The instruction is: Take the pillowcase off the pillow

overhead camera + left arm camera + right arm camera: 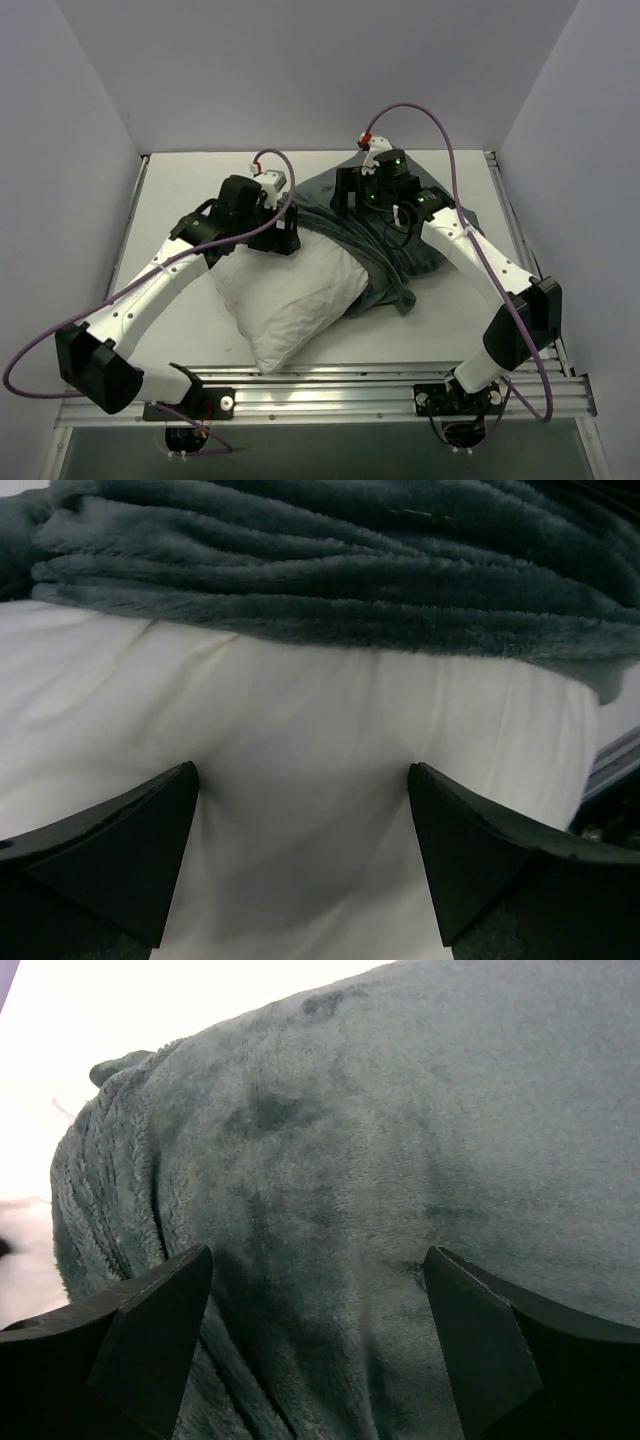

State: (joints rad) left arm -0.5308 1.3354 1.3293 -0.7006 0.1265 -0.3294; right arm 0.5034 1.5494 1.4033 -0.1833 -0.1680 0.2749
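- Our left pincer (302, 780) hangs released, jaws spread wide, close over the plain white pillow (300, 710).
- Our right pincer (318, 1260) is likewise released, jaws wide over the pillowcase (400, 1110), whose grey-green face shows.
- We see the pillow lying toward 7 o'clock of the worktop's (180, 180) middle.
- We see the pillowcase bunched across the pillow's 2 o'clock end, spreading toward 1 o'clock.
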